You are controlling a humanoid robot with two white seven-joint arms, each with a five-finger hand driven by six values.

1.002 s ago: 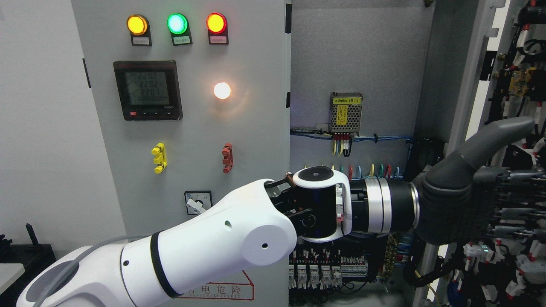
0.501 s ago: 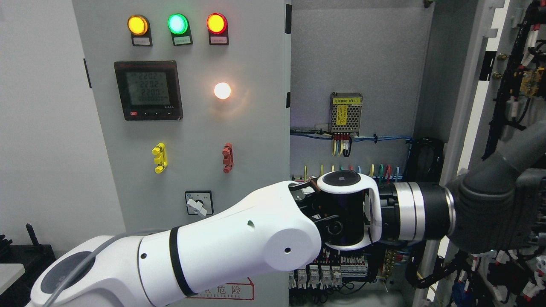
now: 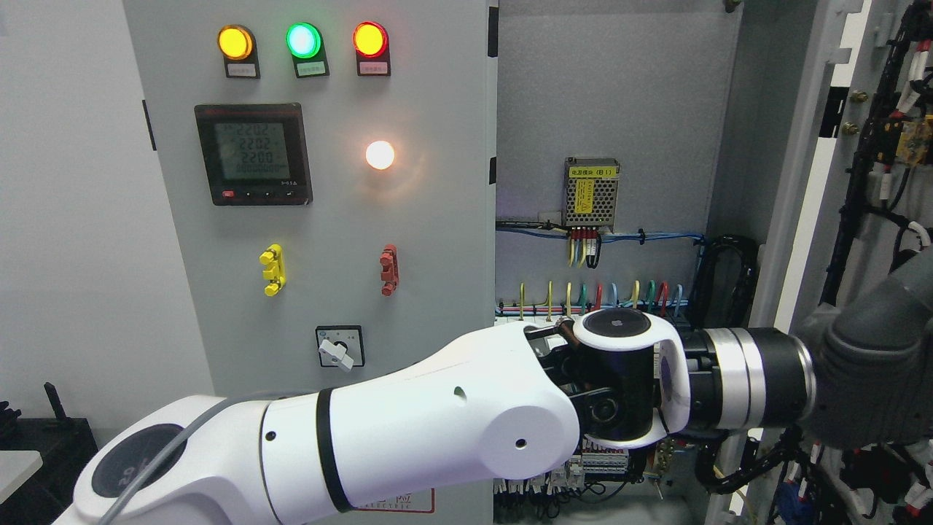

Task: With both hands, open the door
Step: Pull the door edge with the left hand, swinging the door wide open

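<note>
The grey cabinet's right door (image 3: pixel 805 168) stands swung open at the picture's right, its inner face covered with black wiring (image 3: pixel 893 138). My left arm (image 3: pixel 437 437) comes in from the lower left and reaches across the cabinet opening. Its grey-gloved left hand (image 3: pixel 867 372) is against the inner side of that door, partly cut off by the right edge. The left door (image 3: pixel 328 219) is closed and carries three lamps, a meter and a rotary switch (image 3: pixel 339 348). My right arm is out of view.
The open cabinet interior (image 3: pixel 612 102) shows a small power supply (image 3: pixel 592 192), coloured wires and terminal blocks (image 3: pixel 605 459) low down behind my forearm. A white wall (image 3: pixel 65 219) lies to the left, with a dark object at the lower left corner.
My left arm has stretched further right and slightly down. The hand has slid towards the frame's edge, and the right door has swung further open with it.
</note>
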